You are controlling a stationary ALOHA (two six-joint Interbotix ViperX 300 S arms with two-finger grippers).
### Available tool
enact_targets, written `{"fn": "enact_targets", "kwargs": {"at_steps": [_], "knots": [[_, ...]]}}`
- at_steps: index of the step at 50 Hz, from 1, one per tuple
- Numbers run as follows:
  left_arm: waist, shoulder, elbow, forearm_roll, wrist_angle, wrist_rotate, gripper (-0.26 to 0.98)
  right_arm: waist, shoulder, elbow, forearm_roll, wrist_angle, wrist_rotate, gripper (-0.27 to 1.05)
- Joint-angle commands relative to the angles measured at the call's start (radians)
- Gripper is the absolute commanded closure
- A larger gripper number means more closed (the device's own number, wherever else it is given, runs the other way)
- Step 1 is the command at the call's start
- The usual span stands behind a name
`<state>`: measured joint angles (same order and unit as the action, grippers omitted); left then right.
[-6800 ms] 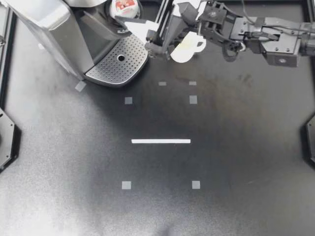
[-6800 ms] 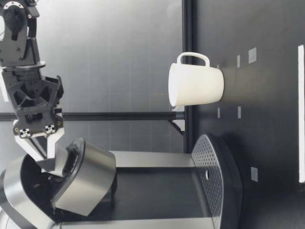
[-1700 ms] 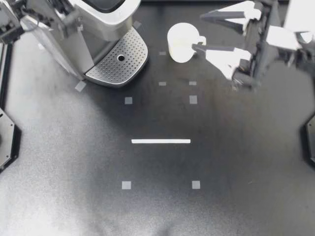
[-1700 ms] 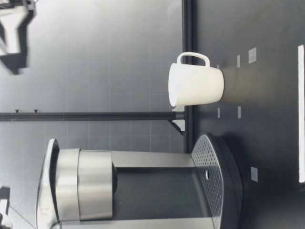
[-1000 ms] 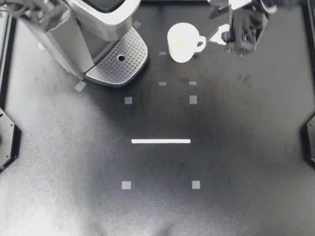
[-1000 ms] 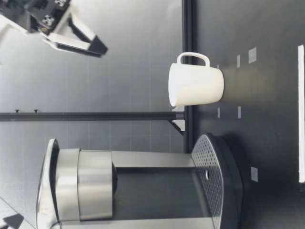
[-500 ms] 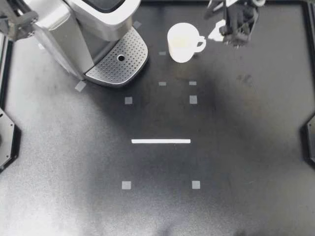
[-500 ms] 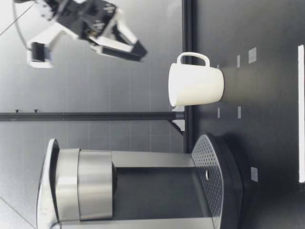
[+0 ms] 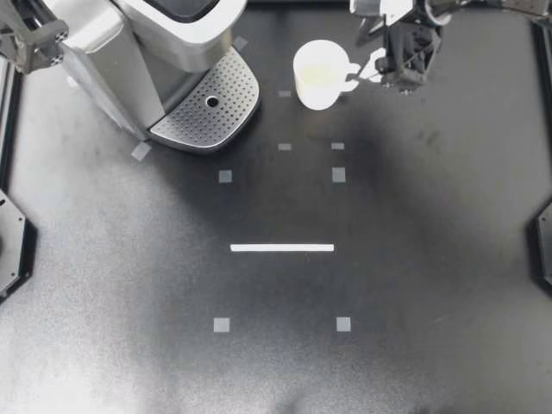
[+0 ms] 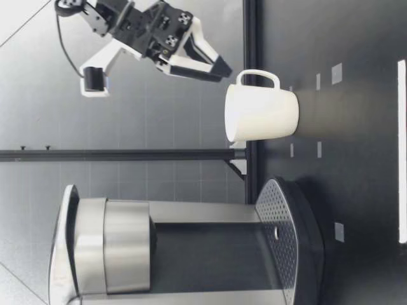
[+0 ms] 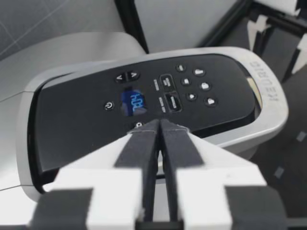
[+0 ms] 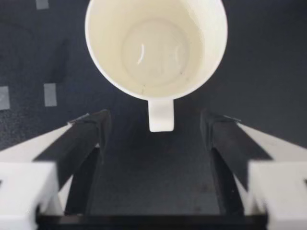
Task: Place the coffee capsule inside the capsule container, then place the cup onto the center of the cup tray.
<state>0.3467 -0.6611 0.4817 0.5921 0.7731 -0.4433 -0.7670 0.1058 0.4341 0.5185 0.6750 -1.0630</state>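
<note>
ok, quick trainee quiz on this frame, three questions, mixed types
1. True or false: the cup stands on the tray.
2. Pick one. The right hand is: A open, with nothing gripped; B shut on the cup's handle; C shut on nothing.
3. Fill in: the handle points toward the ___ hand.

Key: 1 false, the cup stands on the table beside the tray; 2 A; 3 right.
</note>
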Motion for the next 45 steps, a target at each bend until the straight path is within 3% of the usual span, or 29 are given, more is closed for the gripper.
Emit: {"fn": "enact_targets", "kwargs": {"at_steps": [1, 21, 45], "knots": [[-0.002, -0.003, -0.011, 0.005, -0.009, -0.003, 0.59, -0.003, -0.002, -0.011, 0.005, -0.008, -0.002, 0.1], [0.0, 0.0, 0.0, 0.006, -0.029, -0.005, 0.59, -0.002, 0.04, -0.006, 0.005, -0.034, -0.003, 0.11], [-0.002, 0.011, 0.0, 0.009, -0.035, -0.005, 0.59, 0.026, 0.066, -0.003, 0.005, -0.074, -0.002, 0.26]]}}
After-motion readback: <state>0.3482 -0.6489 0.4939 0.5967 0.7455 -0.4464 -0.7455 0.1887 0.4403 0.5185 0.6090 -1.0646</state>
